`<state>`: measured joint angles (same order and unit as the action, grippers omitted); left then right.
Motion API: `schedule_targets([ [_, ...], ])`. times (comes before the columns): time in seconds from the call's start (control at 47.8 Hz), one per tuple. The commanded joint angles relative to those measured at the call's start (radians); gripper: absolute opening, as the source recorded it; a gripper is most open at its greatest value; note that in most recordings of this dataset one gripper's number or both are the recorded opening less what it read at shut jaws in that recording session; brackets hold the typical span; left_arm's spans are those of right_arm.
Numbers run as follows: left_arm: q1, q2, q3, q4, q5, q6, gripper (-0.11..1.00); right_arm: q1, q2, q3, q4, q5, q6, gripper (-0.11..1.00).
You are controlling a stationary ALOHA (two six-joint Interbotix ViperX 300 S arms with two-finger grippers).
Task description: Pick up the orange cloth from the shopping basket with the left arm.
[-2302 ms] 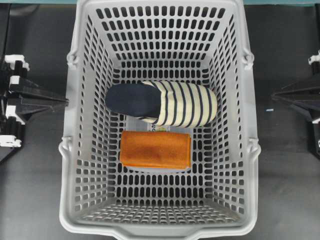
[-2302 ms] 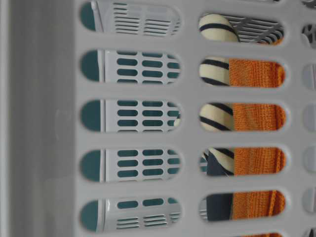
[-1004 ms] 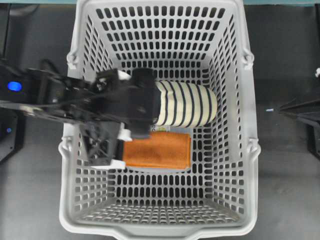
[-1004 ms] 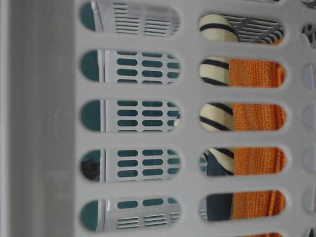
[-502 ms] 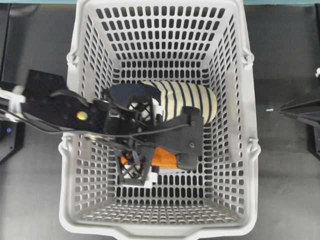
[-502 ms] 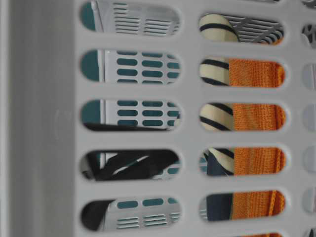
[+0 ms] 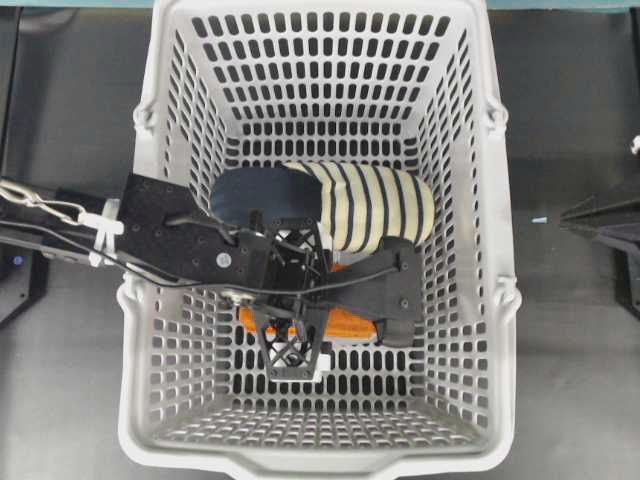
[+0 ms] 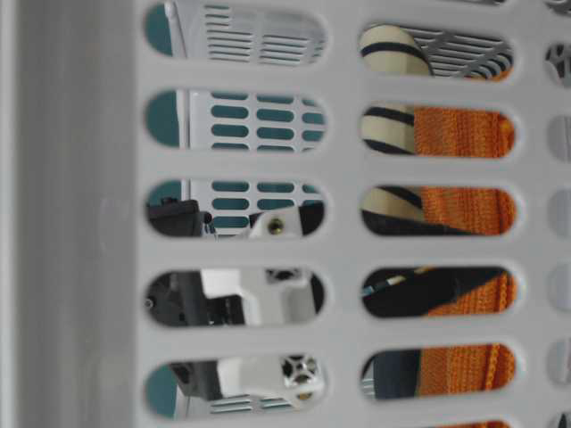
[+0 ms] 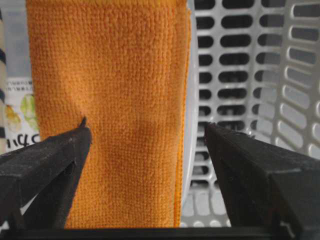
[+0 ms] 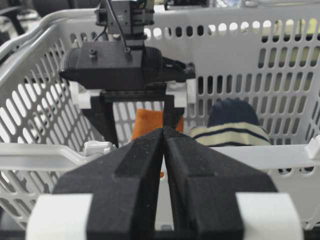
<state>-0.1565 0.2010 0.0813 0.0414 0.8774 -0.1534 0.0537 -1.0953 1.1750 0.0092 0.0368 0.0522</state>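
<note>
The orange cloth [image 7: 347,322] lies flat on the floor of the grey shopping basket [image 7: 320,462], just in front of the striped slipper. My left arm reaches over the basket's left rim, and its gripper [image 7: 296,300] hangs low over the cloth and hides most of it. In the left wrist view the gripper [image 9: 147,127] is open. One finger [image 9: 45,170] is over the cloth [image 9: 110,100], the other [image 9: 260,175] over the basket floor [image 9: 240,75] beside the cloth's edge. I cannot tell whether they touch. My right gripper [image 10: 164,131] is shut and empty outside the basket's right wall [image 7: 598,214].
A navy and cream striped slipper [image 7: 370,205] lies across the basket floor right behind the cloth. A printed white label [image 9: 17,110] shows under the cloth's edge. The basket's slotted walls [image 8: 89,223] close in all sides.
My left arm came from outside the basket over its left rim and down. Its open gripper now sits lower, straddling the cloth's edge. The right gripper has moved only slightly.
</note>
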Motion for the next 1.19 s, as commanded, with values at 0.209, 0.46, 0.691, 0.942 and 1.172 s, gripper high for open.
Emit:
schedule_targets([
  [0.209,0.009,-0.011,0.005,0.003,-0.012,-0.014,0.88,0.002,0.006,-0.011,0.005,-0.009,0.002,-0.01],
  [0.46,0.006,-0.012,0.037,0.003,-0.014,-0.014,0.73,0.002,0.006,-0.006,0.006,-0.009,0.002,-0.01],
  [0.691,0.005,-0.018,0.046,0.003,-0.02,-0.006,0.2,0.002,0.005,-0.005,0.006,-0.011,0.002,-0.01],
  [0.942,0.012,-0.055,-0.015,0.003,0.002,0.002,0.07,0.002,0.006,0.0,0.006,-0.009,0.002,-0.01],
  [1.172,0.021,-0.106,-0.153,0.003,0.147,0.005,0.07,0.002,0.006,0.003,0.006,-0.009,0.002,-0.01],
])
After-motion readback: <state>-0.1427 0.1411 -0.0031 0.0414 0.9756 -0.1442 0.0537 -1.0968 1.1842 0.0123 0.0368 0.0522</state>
